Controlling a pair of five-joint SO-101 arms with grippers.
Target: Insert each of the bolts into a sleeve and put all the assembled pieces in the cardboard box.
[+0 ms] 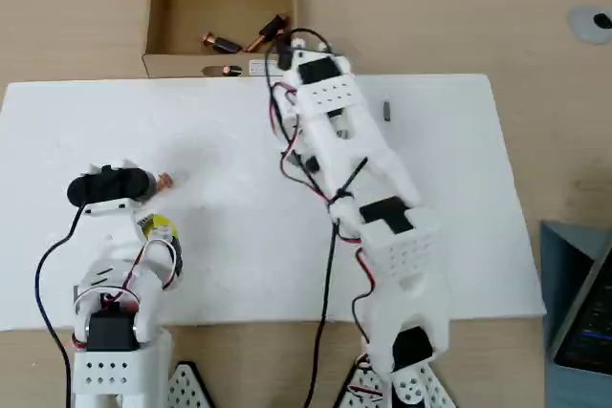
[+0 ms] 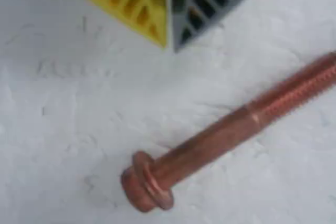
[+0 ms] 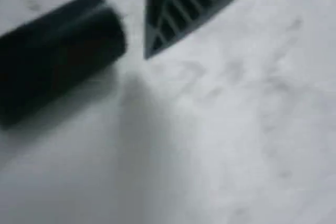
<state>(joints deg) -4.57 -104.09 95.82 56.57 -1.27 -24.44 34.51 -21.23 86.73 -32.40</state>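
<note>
A copper-coloured metal bolt with a flanged head point(image 2: 226, 135) is lying flat on the white sheet point(image 1: 239, 236), and a black cylindrical sleeve point(image 3: 58, 59) is lying on its side there too. The open brown cardboard box point(image 1: 158, 7) is sitting just beyond the sheet's far edge, holding three copper-and-black assembled pieces point(image 1: 220, 43).

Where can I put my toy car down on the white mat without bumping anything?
The mat is bare in the middle, between the bolt and the right arm. Also bare: the strip right of that arm, below the small sleeve. It is crowded by the box.
</note>
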